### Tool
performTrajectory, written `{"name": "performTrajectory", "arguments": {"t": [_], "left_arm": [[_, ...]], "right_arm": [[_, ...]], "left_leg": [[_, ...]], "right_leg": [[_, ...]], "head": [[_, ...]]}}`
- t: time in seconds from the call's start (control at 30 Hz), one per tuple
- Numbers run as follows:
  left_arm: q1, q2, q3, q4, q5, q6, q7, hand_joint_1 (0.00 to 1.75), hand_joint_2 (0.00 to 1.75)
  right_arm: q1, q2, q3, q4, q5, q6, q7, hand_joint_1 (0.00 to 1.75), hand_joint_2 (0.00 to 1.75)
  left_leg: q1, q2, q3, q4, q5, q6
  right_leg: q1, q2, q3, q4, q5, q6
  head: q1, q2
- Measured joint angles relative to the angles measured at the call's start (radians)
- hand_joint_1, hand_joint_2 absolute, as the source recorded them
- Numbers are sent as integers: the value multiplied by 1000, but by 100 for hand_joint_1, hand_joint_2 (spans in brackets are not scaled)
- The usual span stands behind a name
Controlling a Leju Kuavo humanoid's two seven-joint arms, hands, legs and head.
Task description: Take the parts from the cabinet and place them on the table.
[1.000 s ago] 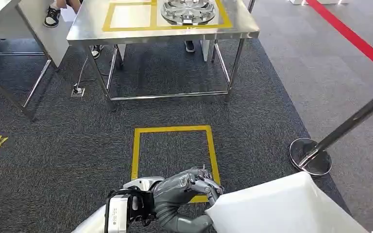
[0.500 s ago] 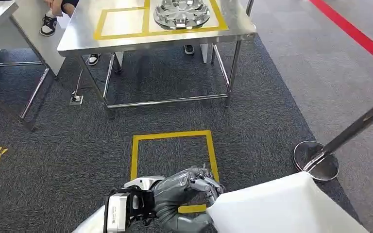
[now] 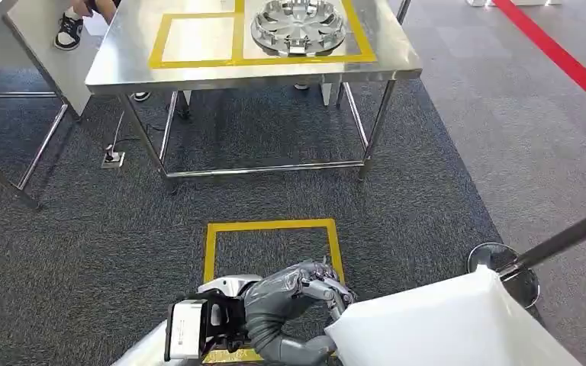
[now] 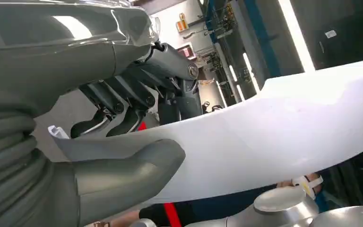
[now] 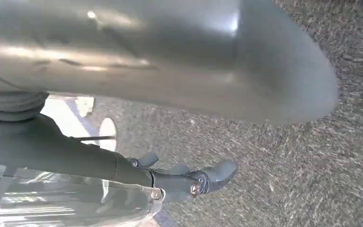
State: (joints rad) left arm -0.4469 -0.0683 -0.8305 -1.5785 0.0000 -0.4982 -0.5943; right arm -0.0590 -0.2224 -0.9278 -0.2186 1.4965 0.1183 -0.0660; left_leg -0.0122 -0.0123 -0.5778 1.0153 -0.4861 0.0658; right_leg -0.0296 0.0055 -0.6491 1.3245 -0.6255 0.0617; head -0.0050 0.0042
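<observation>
Left hand (image 3: 294,305) is gripping the near corner of a large white part (image 3: 442,328), thumb under its edge and fingers (image 4: 123,101) over the top, low above the carpet. No writing is showing on its smooth, plain white face. Right hand (image 5: 189,182) is showing dark fingers; it is holding nothing. Ahead, a silver wheel cover (image 3: 298,27) is lying inside a yellow-taped square on the steel surface (image 3: 275,67).

Three views: head high, two wrist close-ups.
Head faces down-forward at far table (image 3: 122,72); head and left wrist share white part (image 3: 442,328).
</observation>
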Motion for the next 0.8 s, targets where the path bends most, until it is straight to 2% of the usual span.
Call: {"name": "performTrajectory", "arguments": {"t": [0.03, 0.07, 0.1, 0.13, 0.17, 0.2, 0.23, 0.27, 0.3, 0.33, 0.37, 0.4, 0.43, 0.47, 0.5, 0.53, 0.57, 0.6, 0.63, 0.67, 0.7, 0.73, 0.77, 0.8], "left_arm": [[0, 0, 0, 0, 0, 0, 0, 175, 175], [0, 0, 0, 0, 0, 0, 0, 175, 175], [0, 0, 0, 0, 0, 0, 0, 175, 175], [0, 0, -1, 1, 0, 0, 0, 175, 175], [0, 0, -2, 1, 0, 0, 0, 175, 175], [0, 0, -3, 2, 0, 0, 0, 175, 175], [2, 0, -4, 3, 0, 0, 0, 175, 175], [1, 0, -3, 2, -2, 2, 5, 175, 175], [-1, -3, -3, 0, -2, 2, 6, 175, 175], [-5, -6, -4, -3, 0, 2, 6, 175, 175], [-7, -9, -3, -5, 0, 3, 7, 175, 175], [-8, -9, -3, -6, -1, 4, 9, 175, 175], [-8, -8, -2, -6, 0, 5, 9, 175, 175], [-8, -6, -2, -6, -1, 6, 12, 175, 175], [-6, -4, -2, -6, -1, 8, 15, 175, 175], [-5, -1, -1, -6, -1, 11, 16, 175, 175], [-5, 1, -1, -6, -2, 15, 18, 175, 175], [-4, 2, -1, -6, -6, 19, 18, 175, 175], [-3, 4, -1, -6, -11, 23, 17, 175, 175], [-3, 7, -1, -6, -12, 25, 17, 175, 175], [-1, 12, 0, -3, -14, 25, 14, 175, 175], [1, 16, 0, 1, -15, 26, 10, 175, 175], [3, 17, 1, 1, -19, 27, 9, 175, 175], [3, 16, 2, 0, -19, 28, 8, 175, 175]], "right_arm": [[4, 1, -1, 0, 1, 0, 0, 0, 0], [5, 1, -2, 0, 1, 0, 0, 0, 0], [6, 0, -2, 0, 1, 0, 0, 0, 0], [6, 0, -3, 0, 1, 0, 1, 0, 0], [7, 0, -5, 0, 1, 0, 1, 0, 0], [11, 1, -6, 0, 1, 0, 2, 0, 0], [12, 3, -8, 0, 1, 0, 3, 0, 0], [9, 3, -8, 0, 2, 0, 4, 0, 0], [11, 3, -8, 0, 3, 0, 5, 0, 0], [9, 2, -8, 0, 4, 0, 7, 0, 0], [5, 3, -8, 0, 6, 0, 9, 0, 0], [4, 0, -8, 0, 10, 0, 10, 0, 0], [2, 0, -8, 0, 18, 0, 14, 0, 0], [2, 1, -8, 0, 23, 0, 18, 0, 0], [2, 2, -8, 0, 27, 0, 20, 0, 0], [4, 2, -8, 0, 32, 0, 22, 0, 0], [4, 2, -7, 0, 32, 0, 23, 0, 0], [3, 3, -8, 0, 31, 0, 21, 0, 0], [2, 3, -8, 0, 27, -1, 16, 0, 0], [0, 4, -8, 0, 22, -3, 16, 0, 0], [1, 6, -8, 0, 21, -3, 14, 0, 0], [-4, 10, -8, 0, 20, -3, 12, 0, 0], [-5, 9, -8, 0, 20, -3, 10, 0, 0], [-4, 9, -7, 0, 21, -3, 10, 0, 0]], "left_leg": [[-1, -3, 17, 0, -14, 1], [-1, -5, 38, 0, -30, 0], [-1, -6, 59, 0, -47, -1], [-1, -6, 79, 0, -63, -3], [-1, -6, 97, 0, -80, -7], [-4, -6, 110, 1, -99, -12], [-7, -10, 124, 2, -114, -19], [-7, -10, 127, -8, -126, -26], [-6, -9, 149, -3, -122, -32], [-6, -9, 144, 10, -109, -35], [-7, -8, 119, 50, -94, -41], [-6, -2, 80, 117, -66, -47], [-4, 2, 22, 194, -61, -53], [0, 2, -34, 257, -91, -58], [1, 3, -82, 297, -141, -61], [2, 3, -118, 311, -190, -63], [3, 4, -140, 300, -213, -63], [3, 5, -148, 264, -209, -62], [3, 5, -143, 196, -167, -59], [2, 7, -134, 118, -87, -52], [-2, 16, -131, 48, 44, -40], [-8, 17, -131, 40, 80, -33], [-11, 16, -116, 41, 57, -32], [-11, 9, -108, 27, 55, -25]], "right_leg": [[1, 0, -28, -2, -54, 1], [1, 0, -45, -27, -84, 4], [1, 0, -49, -78, -79, 5], [1, 0, -44, -141, -35, 2], [1, -1, -38, -212, 55, -2], [1, -6, -34, -264, 205, -5], [5, -10, -26, -273, 222, -14], [9, -7, -10, -268, 204, -23], [10, -4, -6, -275, 197, -32], [9, -3, 2, -276, 190, -39], [2, -1, 18, -279, 185, -44], [0, -5, 32, -283, 174, -49], [-1, -5, 43, -285, 163, -52], [-2, -7, 56, -286, 150, -52], [-3, -10, 71, -286, 135, -51], [-3, -12, 88, -286, 121, -51], [-3, -12, 105, -286, 106, -51], [-3, -12, 125, -286, 91, -49], [-3, -12, 148, -286, 74, -48], [-2, -13, 168, -287, 57, -46], [-3, -14, 169, -290, 43, -43], [2, -9, 189, -289, 30, -35], [1, -10, 192, -304, 24, -27], [0, -11, 223, -312, 29, -21]], "head": [[0, 0], [0, 0], [0, 0], [0, 0], [0, 0], [1, 0], [0, 0], [-2, 0], [-3, 0], [-2, 0], [-2, 0], [-5, 0], [-6, 0], [-6, 0], [-6, 0], [-7, 0], [-6, 0], [-6, 0], [-6, 0], [-6, 0], [-6, 0], [-5, 0], [-6, 0], [-9, 0]]}}
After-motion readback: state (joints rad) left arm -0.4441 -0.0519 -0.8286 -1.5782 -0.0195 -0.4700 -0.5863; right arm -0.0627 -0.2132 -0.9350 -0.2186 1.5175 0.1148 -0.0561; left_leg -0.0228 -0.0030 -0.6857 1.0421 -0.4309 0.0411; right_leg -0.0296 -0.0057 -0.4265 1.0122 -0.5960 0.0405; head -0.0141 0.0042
